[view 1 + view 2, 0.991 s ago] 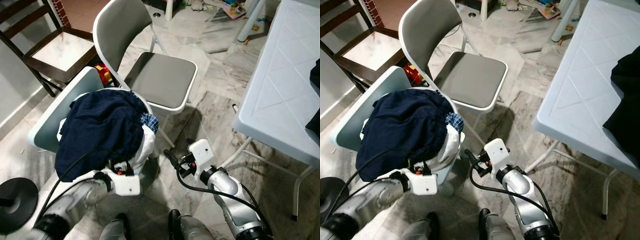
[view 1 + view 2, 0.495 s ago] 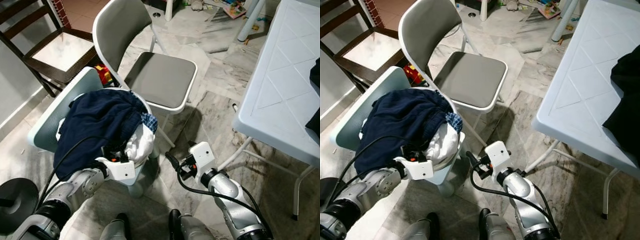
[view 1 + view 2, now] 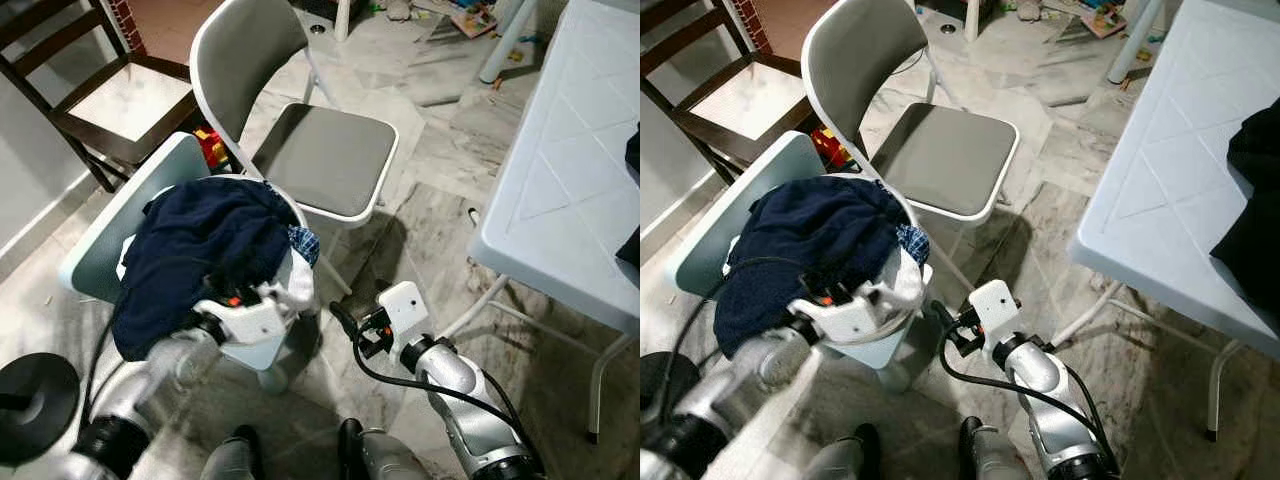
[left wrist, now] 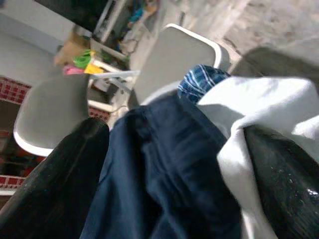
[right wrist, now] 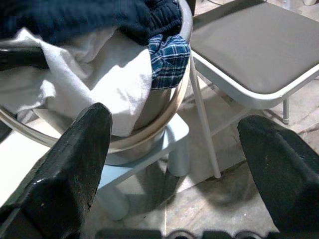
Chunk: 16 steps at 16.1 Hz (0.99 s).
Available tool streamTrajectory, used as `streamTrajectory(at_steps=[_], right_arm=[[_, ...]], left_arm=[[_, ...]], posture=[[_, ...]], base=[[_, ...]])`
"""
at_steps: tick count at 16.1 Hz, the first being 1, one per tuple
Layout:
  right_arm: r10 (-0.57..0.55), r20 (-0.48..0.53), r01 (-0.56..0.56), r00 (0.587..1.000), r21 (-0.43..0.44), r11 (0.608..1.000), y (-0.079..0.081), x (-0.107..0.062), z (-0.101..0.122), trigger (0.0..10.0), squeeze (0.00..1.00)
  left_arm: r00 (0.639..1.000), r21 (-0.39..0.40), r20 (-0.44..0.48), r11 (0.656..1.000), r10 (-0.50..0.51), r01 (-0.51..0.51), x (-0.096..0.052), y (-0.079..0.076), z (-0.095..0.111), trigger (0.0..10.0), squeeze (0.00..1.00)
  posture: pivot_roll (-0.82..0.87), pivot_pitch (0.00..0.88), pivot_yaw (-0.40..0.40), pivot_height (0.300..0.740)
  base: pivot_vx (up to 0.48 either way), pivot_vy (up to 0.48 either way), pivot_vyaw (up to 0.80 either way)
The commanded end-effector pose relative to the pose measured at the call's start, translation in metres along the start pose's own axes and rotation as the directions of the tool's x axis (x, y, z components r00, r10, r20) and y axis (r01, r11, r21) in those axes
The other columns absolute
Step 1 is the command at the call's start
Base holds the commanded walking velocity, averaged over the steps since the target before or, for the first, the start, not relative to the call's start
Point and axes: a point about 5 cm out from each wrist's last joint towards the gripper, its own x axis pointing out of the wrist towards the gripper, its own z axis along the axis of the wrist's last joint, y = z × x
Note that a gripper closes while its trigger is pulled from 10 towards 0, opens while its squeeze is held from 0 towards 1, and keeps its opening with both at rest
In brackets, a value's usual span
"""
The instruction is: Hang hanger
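Landmark: the metal basin (image 5: pixel 164 117) of laundry on the pale stool (image 3: pixel 110 230).

Nearest us, the right gripper (image 5: pixel 174 149) hangs low beside the basin on its table side, fingers (image 5: pixel 75 159) spread wide, nothing between them. It points at the basin rim and the folding chair's leg.

At the basin's near edge, the left gripper (image 4: pixel 169 149) is pushed up against the heap, fingers (image 4: pixel 55 174) parted, one on each side of the dark and white cloth. It has no grip on anything yet.

In the basin: a navy garment (image 3: pixel 200 250) draped over the top and down the side toward us, a white cloth (image 5: pixel 99 84) beneath it, a blue checked scrap (image 5: pixel 168 57) at the rim on the chair side.

No hanger can be made out anywhere. We judge it may lie buried under the clothes, if it is there at all.

To do this step well, we think the left gripper should lift or part the navy garment slowly and look for a hook or bar before closing, so it grips no loose cloth.

Beyond the basin stands the grey folding chair (image 3: pixel 320 160); further off a dark wooden chair (image 3: pixel 110 100).
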Motion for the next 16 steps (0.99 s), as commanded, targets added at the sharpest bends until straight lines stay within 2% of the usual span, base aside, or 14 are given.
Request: streamTrajectory(at_steps=[1, 2, 3, 4, 5, 6, 10, 12, 13, 16], right_arm=[[0.006, -0.021, -0.006, 1.0, 0.007, 1.0, 0.002, -0.002, -0.005, 10.0, 0.0], [0.007, -0.028, -0.007, 1.0, 0.007, 1.0, 0.002, -0.003, -0.008, 10.0, 0.0], [0.007, -0.029, -0.007, 1.0, 0.007, 1.0, 0.002, -0.002, -0.008, 10.0, 0.0], [0.012, -0.029, -0.012, 1.0, 0.008, 1.0, 0.004, -0.002, -0.008, 10.0, 0.0], [0.014, -0.029, -0.014, 0.999, 0.007, 1.0, 0.004, -0.001, -0.008, 10.0, 0.0], [0.016, -0.028, -0.016, 0.999, 0.006, 1.0, 0.004, -0.001, -0.007, 10.0, 0.0], [0.015, -0.034, -0.015, 0.999, 0.004, 1.0, 0.004, -0.002, -0.009, 10.0, 0.0], [0.015, -0.037, -0.015, 0.999, 0.005, 1.0, 0.005, -0.003, -0.009, 10.0, 0.0], [0.015, -0.039, -0.015, 0.999, 0.005, 1.0, 0.005, -0.003, -0.01, 10.0, 0.0], [0.011, -0.044, -0.01, 0.999, 0.004, 1.0, 0.004, -0.004, -0.011, 10.0, 0.0]], left_arm=[[1.0, 0.01, -0.014, 1.0, 0.011, -0.011, -0.005, -0.004, -0.001, 10.0, 1.0], [1.0, 0.022, -0.007, 0.999, -0.024, 0.024, -0.008, -0.012, 0.003, 10.0, 1.0], [1.0, 0.024, -0.008, 0.999, -0.028, 0.028, -0.009, -0.013, 0.004, 10.0, 1.0], [0.998, 0.034, 0.017, 0.997, -0.068, 0.067, -0.012, -0.022, 0.01, 10.0, 0.65], [0.996, 0.037, 0.024, 0.995, -0.089, 0.088, -0.014, -0.026, 0.014, 10.0, 0.0], [0.99, 0.048, 0.02, 0.989, -0.142, 0.141, -0.015, -0.034, 0.017, 10.0, 0.0], [0.961, 0.035, -0.046, 0.961, -0.272, 0.273, -0.019, -0.052, 0.012, 10.0, 0.0], [0.952, 0.06, -0.073, 0.952, -0.296, 0.301, -0.022, -0.054, 0.008, 10.0, 0.0], [0.951, 0.075, -0.082, 0.949, -0.299, 0.305, -0.023, -0.053, 0.004, 10.0, 0.0], [0.965, 0.119, -0.118, 0.961, -0.236, 0.249, -0.016, -0.032, -0.007, 10.0, 0.0]], posture=[[0.0, 0.277, -0.009, 0.74], [0.0, 0.279, -0.01, 0.74], [0.0, 0.279, -0.01, 0.74], [0.01, 0.278, -0.01, 0.74], [0.01, 0.278, -0.01, 0.74], [0.01, 0.279, -0.01, 0.74], [0.0, 0.281, -0.006, 0.74], [0.0, 0.282, -0.006, 0.74], [0.0, 0.284, -0.006, 0.74], [0.0, 0.283, -0.006, 0.74]], base=[[0.0, 0.0, 0.0], [0.0, 0.0, 0.0], [0.0, 0.0, 0.0], [0.0, 0.0, 0.0], [0.0, 0.0, 0.0], [0.0, 0.0, 0.0], [0.0, 0.0, 0.0], [0.0, 0.0, 0.0], [0.0, 0.0, 0.0], [0.0, 0.0, 0.0]])
